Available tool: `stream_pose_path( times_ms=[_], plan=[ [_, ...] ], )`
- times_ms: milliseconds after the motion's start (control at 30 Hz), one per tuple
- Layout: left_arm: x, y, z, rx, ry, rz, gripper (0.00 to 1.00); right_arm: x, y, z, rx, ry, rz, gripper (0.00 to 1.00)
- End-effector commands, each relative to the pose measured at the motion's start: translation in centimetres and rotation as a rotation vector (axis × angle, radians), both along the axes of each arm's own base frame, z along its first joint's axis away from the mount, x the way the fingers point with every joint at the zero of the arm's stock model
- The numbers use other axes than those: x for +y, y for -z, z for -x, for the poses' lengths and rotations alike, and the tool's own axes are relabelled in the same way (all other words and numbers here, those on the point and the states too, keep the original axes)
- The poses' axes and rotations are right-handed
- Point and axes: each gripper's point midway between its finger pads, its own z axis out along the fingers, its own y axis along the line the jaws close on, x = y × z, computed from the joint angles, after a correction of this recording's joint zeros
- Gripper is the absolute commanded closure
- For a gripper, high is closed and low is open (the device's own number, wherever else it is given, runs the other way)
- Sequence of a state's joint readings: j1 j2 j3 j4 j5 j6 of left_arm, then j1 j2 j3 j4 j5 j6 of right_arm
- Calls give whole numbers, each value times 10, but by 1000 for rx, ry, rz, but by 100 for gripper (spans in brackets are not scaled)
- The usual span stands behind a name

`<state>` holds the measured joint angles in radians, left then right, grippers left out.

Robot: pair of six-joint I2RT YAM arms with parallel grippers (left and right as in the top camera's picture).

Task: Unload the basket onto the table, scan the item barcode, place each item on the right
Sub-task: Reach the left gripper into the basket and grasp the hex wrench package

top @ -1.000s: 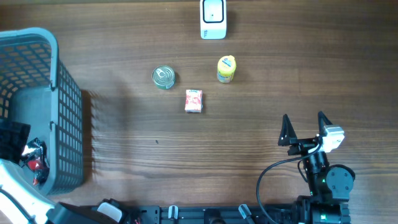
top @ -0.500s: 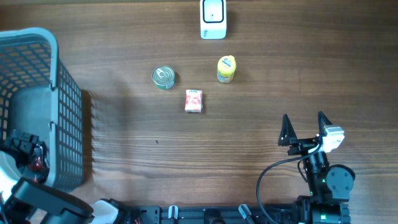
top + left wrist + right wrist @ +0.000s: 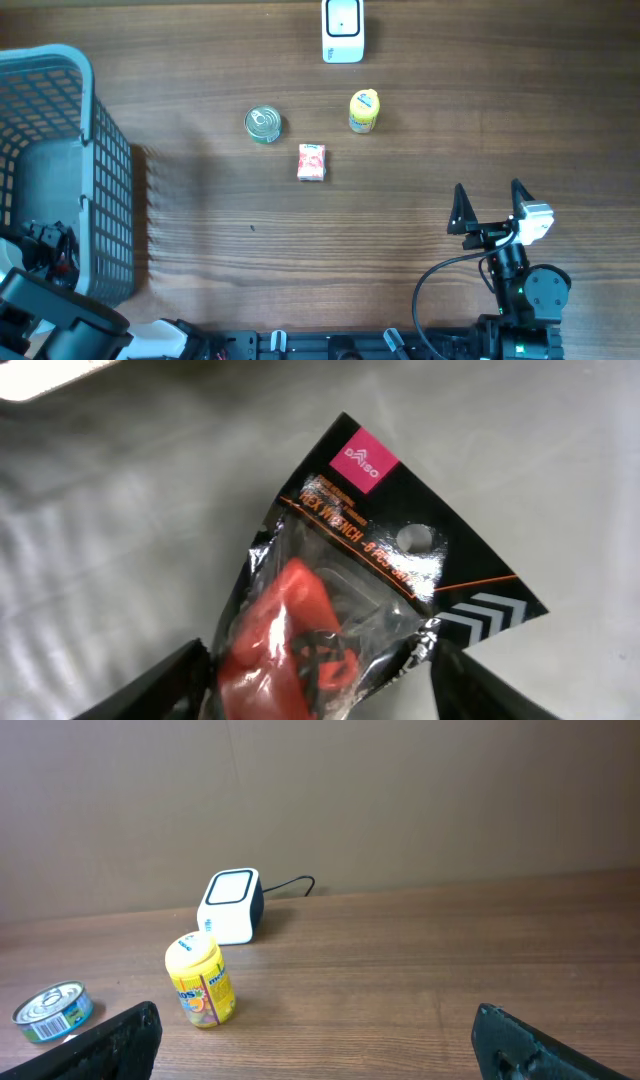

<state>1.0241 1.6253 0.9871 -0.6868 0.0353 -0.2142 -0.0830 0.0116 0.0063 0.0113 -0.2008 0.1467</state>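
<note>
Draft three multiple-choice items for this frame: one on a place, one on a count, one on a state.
1. Where on the brown wooden table does the white box-shaped barcode scanner stand?
A. near edge, by the arm bases
B. far edge, about midway along
C. far right corner

2. How many small grocery items lie loose on the table?
A. one
B. three
C. five

3. How does the right gripper stand?
A. shut on an item
B. shut, empty
C. open, empty

Key:
1 B: the scanner sits at the top of the overhead view, opposite the arms.
2 B: a round silver tin can, a yellow plastic bottle and a red-and-white packet.
3 C: its two fingers stand wide apart with nothing between them.
</note>
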Motion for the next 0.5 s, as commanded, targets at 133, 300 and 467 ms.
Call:
stream_pose_path(
  times_ms=[133, 300, 467],
  plan=[
    [-12, 3, -19, -116, 27, 79, 56, 0, -2, 0, -8, -2, -12, 0],
    [-16, -9, -52, -306, 28, 129, 77, 0, -2, 0, -8, -2, -12, 0],
    [-16, -11, -55, -327, 5, 135, 68, 0, -2, 0, -8, -2, -12, 0]
  ],
)
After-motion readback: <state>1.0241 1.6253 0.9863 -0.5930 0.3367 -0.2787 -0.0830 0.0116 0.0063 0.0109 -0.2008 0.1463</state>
